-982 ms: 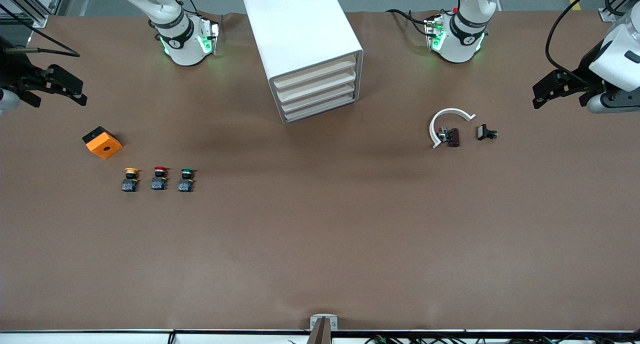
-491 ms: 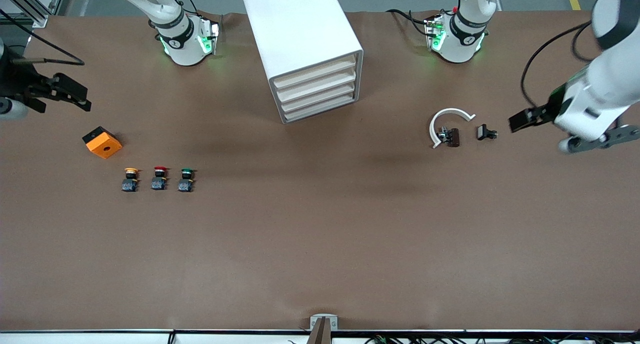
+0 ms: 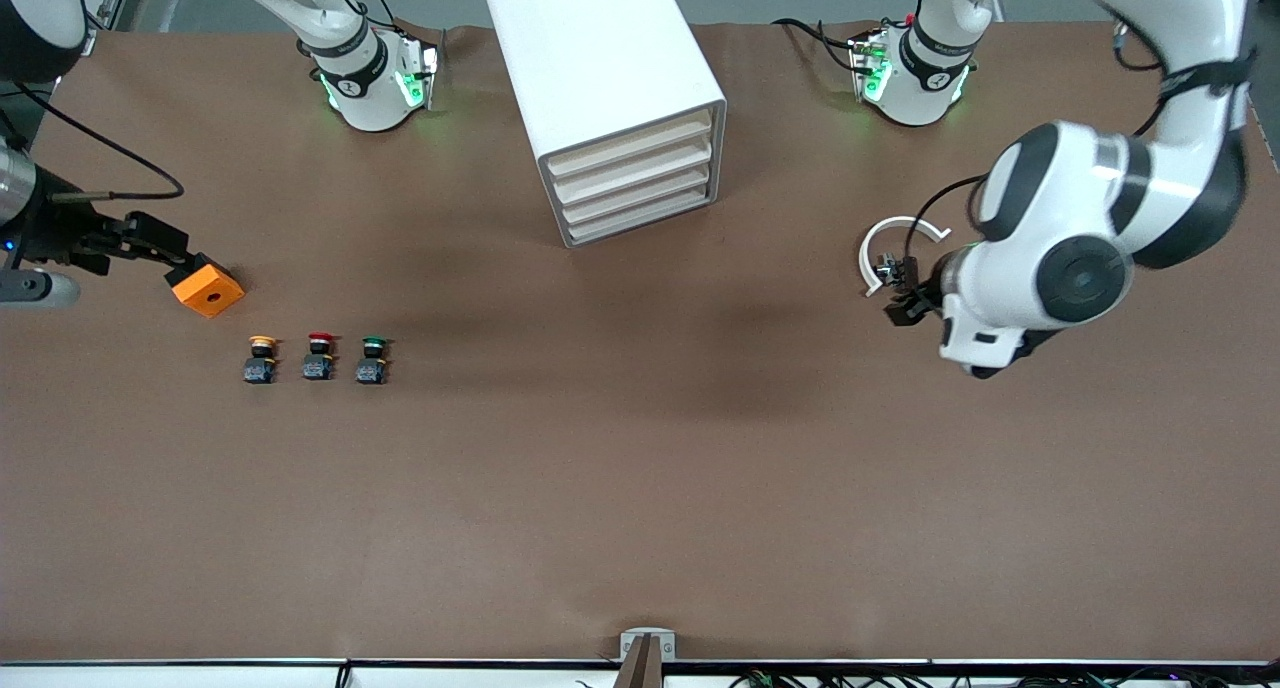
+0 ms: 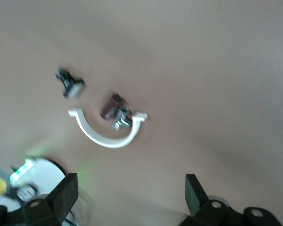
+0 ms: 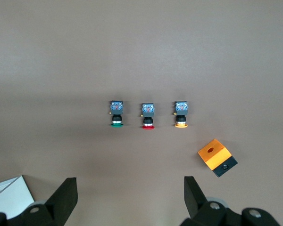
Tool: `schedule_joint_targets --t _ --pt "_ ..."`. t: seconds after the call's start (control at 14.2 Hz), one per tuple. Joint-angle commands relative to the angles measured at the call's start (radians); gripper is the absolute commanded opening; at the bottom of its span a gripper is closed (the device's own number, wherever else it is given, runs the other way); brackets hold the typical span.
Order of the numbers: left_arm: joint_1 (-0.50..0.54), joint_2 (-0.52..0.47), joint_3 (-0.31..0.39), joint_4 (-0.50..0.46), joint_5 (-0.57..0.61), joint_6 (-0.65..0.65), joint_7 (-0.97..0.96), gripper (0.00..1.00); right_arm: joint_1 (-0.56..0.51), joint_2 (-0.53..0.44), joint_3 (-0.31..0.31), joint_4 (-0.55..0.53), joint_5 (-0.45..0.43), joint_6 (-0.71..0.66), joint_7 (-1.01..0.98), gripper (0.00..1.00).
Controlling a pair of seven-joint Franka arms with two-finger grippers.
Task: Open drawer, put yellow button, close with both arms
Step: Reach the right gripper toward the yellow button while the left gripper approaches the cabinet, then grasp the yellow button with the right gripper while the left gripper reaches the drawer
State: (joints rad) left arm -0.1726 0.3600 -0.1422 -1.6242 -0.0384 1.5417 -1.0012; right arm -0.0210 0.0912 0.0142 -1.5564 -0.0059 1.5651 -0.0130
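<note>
Glossy white arms (image 3: 1060,238) with black bands, black cables, green-lit bases.

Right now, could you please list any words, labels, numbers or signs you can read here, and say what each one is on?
None can be read.
Arm bases: dark bands carry white marks and lettering, too small to read.
Buttons: small labels on the bodies, too small to read.
Drawer unit: no text visible.

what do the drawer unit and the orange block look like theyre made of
Drawer unit: likely white plastic, smooth matte shell, rounded corners, cream drawer fronts. Orange block: probably plastic, matte orange top with a round hole, black base.
</note>
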Motion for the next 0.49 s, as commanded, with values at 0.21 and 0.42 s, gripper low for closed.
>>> schedule_joint_targets --t 0.21,0.42 --pt "-0.065 0.174 0.0 0.035 -0.13 -0.022 -0.682 1.0 -0.04 0.125 0.009 0.012 -0.054 0.079 -0.015 1.0" --pt "-0.065 0.189 0.0 0.033 -0.282 -0.029 -0.855 1.0 -0.074 0.168 0.009 -0.049 -0.055 0.165 -0.016 1.0"
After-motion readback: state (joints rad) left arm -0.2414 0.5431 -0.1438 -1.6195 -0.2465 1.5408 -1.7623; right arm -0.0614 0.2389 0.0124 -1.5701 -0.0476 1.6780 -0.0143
